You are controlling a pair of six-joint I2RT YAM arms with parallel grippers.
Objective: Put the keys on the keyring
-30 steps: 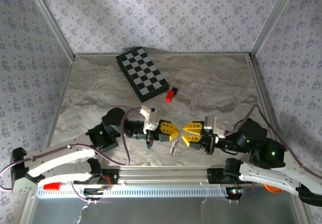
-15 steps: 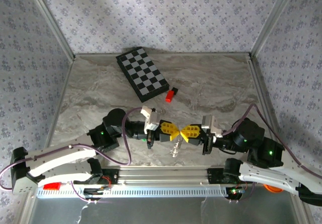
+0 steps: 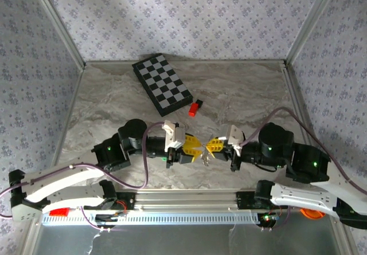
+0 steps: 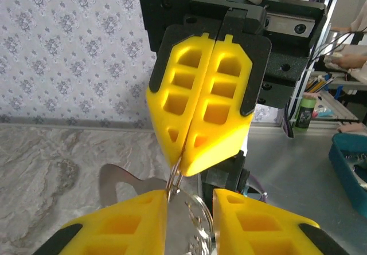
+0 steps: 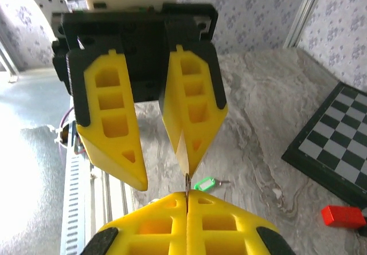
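Keyring [image 5: 186,181]: pinched in closed right end effector [image 5: 186,199]; left end effector [image 5: 163,177] open at 12 o'clock. Key [image 5: 205,183]: on table [image 5: 258,129], ungrasped. Risk: loop may be pulled free by misaligned left closing.

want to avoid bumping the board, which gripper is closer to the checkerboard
Left. The left gripper sits toward the bases and right of the checkerboard; the right gripper, shut on the keyring, meets it from farther right.
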